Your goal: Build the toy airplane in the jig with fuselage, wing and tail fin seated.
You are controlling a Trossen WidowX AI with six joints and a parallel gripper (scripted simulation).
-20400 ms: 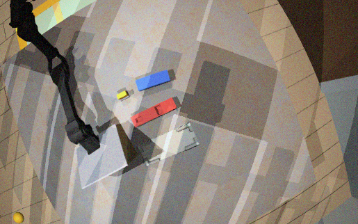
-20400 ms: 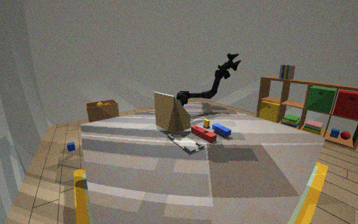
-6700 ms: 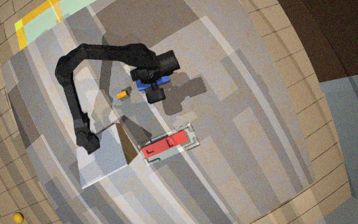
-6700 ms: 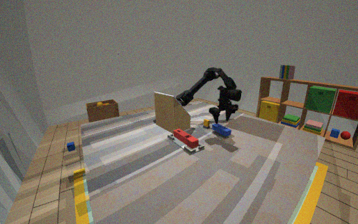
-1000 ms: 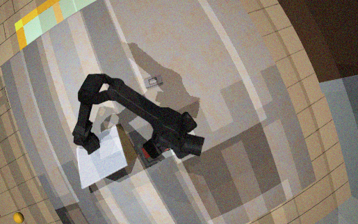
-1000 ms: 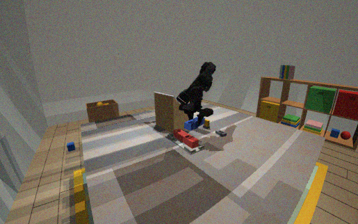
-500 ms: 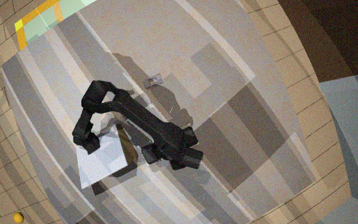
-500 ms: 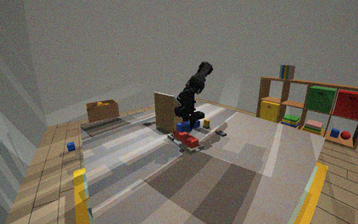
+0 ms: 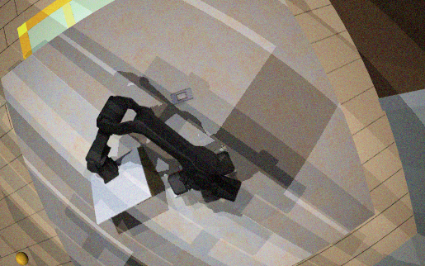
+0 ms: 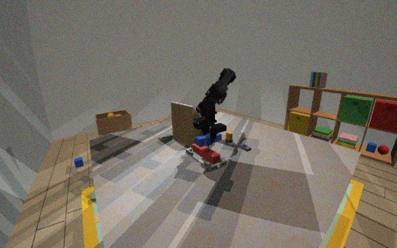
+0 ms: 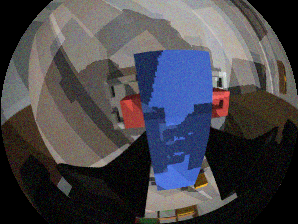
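Observation:
The blue wing (image 10: pixel 201 141) (image 11: pixel 182 85) is between my gripper's fingers (image 10: pixel 211 139) (image 11: pixel 177 135); the gripper is shut on it. In the wrist view the wing lies across the red fuselage (image 10: pixel 208 153) (image 11: pixel 132 113), which shows on both sides of it. The fuselage sits in the pale grey cradle (image 10: pixel 217 166) (image 11: pixel 220 79). The wing hides its socket, so I cannot tell whether the tab is in. The yellow-orange tail fin (image 10: pixel 229 136) (image 11: pixel 201 180) stands apart, behind the wing in the exterior view. The arm hides most of the parts in the top view.
An upright panel (image 9: pixel 120 190) (image 10: pixel 182 124) stands close beside the cradle. A small grey plate-like piece (image 9: pixel 181 96) (image 10: pixel 244 147) lies on the table on the other side. Shelves (image 10: pixel 317 90) and a toy box (image 10: pixel 113 123) are far back.

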